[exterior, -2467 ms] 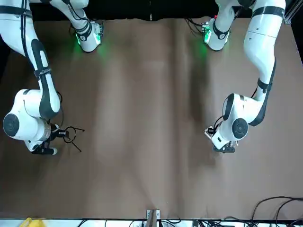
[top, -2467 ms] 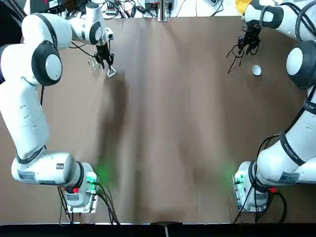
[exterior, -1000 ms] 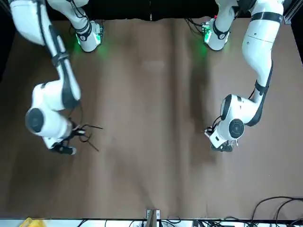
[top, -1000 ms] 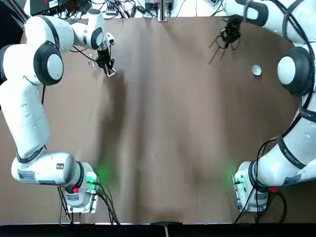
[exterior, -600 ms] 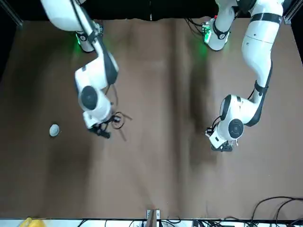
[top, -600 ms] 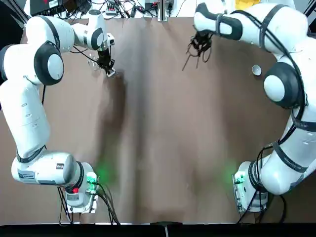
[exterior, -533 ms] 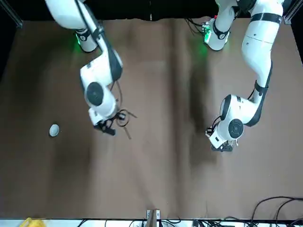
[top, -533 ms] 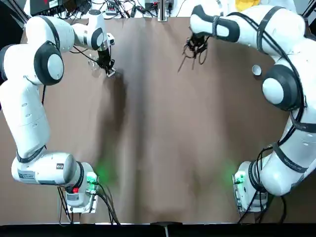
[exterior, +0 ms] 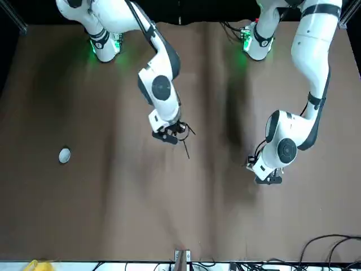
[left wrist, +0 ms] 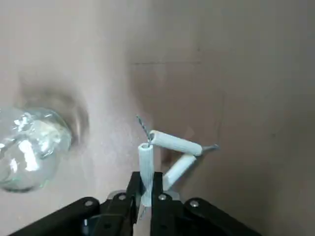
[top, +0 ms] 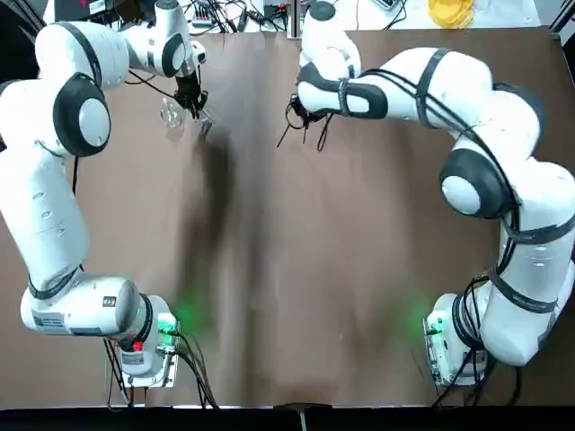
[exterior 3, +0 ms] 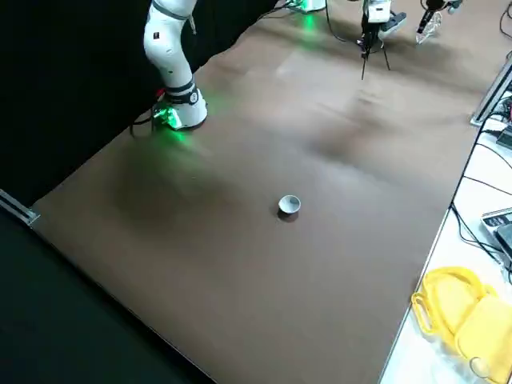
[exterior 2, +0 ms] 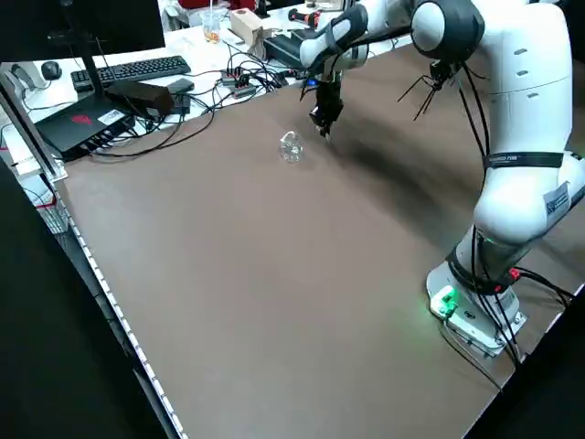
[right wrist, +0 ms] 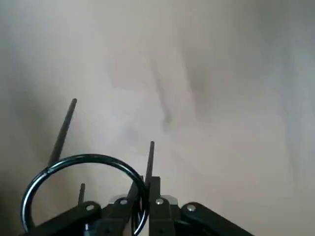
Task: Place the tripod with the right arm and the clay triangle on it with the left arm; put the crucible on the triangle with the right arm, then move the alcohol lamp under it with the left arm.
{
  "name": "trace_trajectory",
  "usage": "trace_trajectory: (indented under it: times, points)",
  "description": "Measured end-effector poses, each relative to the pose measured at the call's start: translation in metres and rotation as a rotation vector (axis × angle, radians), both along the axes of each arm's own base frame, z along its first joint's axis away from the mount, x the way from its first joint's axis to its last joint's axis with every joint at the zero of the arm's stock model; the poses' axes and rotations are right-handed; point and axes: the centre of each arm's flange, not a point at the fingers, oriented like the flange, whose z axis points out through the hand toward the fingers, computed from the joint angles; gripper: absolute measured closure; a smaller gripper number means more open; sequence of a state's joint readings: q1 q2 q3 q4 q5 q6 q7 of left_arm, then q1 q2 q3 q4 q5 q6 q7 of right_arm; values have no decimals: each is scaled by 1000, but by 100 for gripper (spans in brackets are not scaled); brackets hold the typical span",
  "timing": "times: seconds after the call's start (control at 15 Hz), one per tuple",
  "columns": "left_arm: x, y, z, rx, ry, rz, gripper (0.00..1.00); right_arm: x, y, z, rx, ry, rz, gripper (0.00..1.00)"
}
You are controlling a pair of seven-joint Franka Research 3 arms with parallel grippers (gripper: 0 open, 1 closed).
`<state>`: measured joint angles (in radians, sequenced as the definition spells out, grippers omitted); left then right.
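Nearest the robot, two arm bases stand on one brown table (top: 296,269), the left arm (top: 49,211) and the right arm (top: 539,233) rising from them. Farther out sits the one crucible (exterior 3: 290,205), upright on the robot's right side of the table, well apart from both grippers. The right arm reaches out and bends inward, its gripper (right wrist: 147,178) hanging over the far middle with its fingers pinching the one tripod (right wrist: 88,157) by the ring. Three legs show, held at a slant; they look to be off the table, though the angle is poor for judging that.

At about the same depth, the left arm is folded at the elbow, its gripper (left wrist: 146,173) pointing down at the far left. Its fingers are pressed on one tube of the single clay triangle (left wrist: 174,143); three white tubes can be counted. One clear alcohol lamp (left wrist: 34,147) sits on the table just beside it. Beyond the far edge are one keyboard (exterior 2: 151,70), one monitor (exterior 2: 119,27) and yellow items (exterior 3: 472,312).
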<state>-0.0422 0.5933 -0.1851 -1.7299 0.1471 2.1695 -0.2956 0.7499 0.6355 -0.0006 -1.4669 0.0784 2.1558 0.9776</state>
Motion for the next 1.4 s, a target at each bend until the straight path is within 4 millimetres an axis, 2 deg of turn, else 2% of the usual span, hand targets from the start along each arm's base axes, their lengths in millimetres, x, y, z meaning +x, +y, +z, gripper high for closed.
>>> trace_trajectory:
  times: [0.33, 0.6, 0.87, 0.93, 1.4]
  points:
    - [3, -3, 55, -44, 1, 66, 87, 12, 16, -8, 7, -135, 57, 91]
    - [6, -7, 88, -108, 4, 116, 87, 8, 22, -22, 4, -133, 69, 91]
    - [4, -13, 124, -191, -8, 176, 87, 7, 24, -24, 2, -133, 73, 91]
    - [3, -16, 141, -229, -17, 217, 87, 6, 25, -23, 3, -133, 74, 91]
    - [-2, -40, 187, -357, -24, 332, 87, 3, 27, -28, -2, -128, 80, 91]
